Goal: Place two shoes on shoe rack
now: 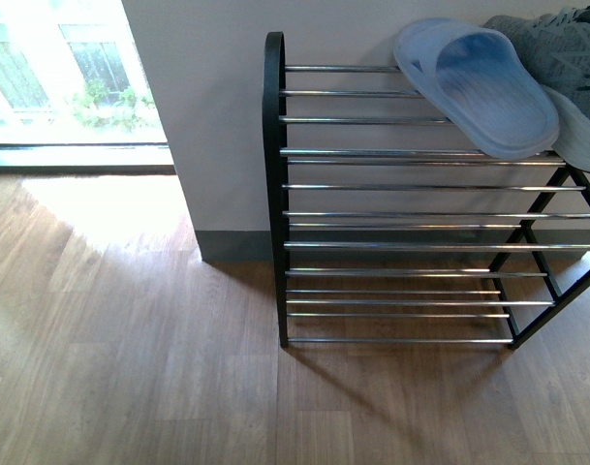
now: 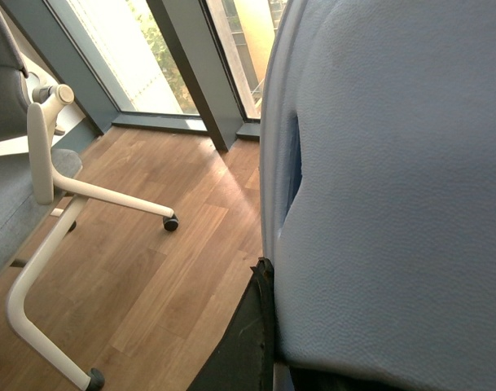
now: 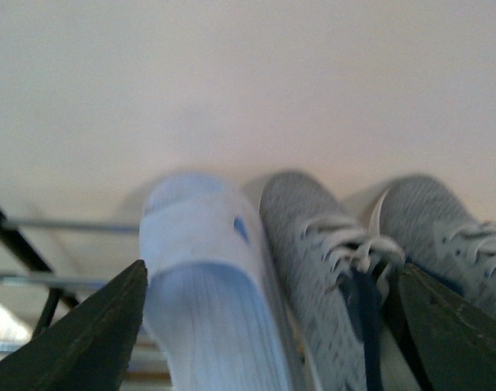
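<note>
- Shoe rack (image 1: 411,215): standing against the wall on the wood floor (image 1: 130,368), right of the window (image 1: 62,68); chrome rods on black uprights; lower tiers showing no shoes.
- Pale blue slide (image 1: 477,85): lying on the top tier at its right part, angled, its near end reaching out past the front rod.
- Grey sneakers (image 3: 329,269): sitting on the same tier just right of that slide, two of them side by side in the right wrist view.
- Second pale blue slide (image 2: 394,187): filling the left wrist view at close range, a dark finger (image 2: 248,342) lying against its edge; an office chair base (image 2: 60,244) standing on the floor beyond.
- Left pincer: appearing to be holding this slide; the grip itself is mostly hidden, so I cannot tell for certain.
- Right pincer (image 3: 268,326): spread wide, holding nothing, facing the slide and sneakers on the rack.
- Risks: the overhanging slide tipping off if nudged; the carried slide slipping between rods or crowding the placed one, because free space lies only to the left.
</note>
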Tool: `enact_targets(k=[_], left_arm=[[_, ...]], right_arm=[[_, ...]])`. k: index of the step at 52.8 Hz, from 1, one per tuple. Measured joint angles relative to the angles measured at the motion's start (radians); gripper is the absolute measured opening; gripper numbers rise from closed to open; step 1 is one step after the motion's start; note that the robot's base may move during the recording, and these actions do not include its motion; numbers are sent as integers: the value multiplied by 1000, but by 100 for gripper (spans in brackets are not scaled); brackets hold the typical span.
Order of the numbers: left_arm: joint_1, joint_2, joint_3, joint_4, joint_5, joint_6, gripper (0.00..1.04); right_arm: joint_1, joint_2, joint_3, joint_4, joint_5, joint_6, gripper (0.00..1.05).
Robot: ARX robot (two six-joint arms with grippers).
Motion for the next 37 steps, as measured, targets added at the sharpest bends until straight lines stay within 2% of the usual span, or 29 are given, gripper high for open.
enact_targets(k=[3, 6, 9, 10, 16, 27, 37], left_arm=[[0, 0, 0, 0, 0, 0, 2], [0, 0, 0, 0, 0, 0, 2], [0, 0, 0, 0, 0, 0, 2], [0, 0, 0, 0, 0, 0, 2], [0, 0, 0, 0, 0, 0, 2], [0, 0, 0, 0, 0, 0, 2], [0, 0, 0, 0, 0, 0, 2]], right_arm=[[-7, -10, -95, 175, -10, 1, 76], [-13, -25, -172, 276, -20, 1, 69], [-24, -84, -289, 380, -41, 1, 56], [-25, -89, -295, 384, -42, 1, 55], [-59, -216, -437, 436, -58, 1, 32], [-84, -324, -588, 448, -91, 2, 2], [-110, -463, -712, 442, -112, 4, 1]])
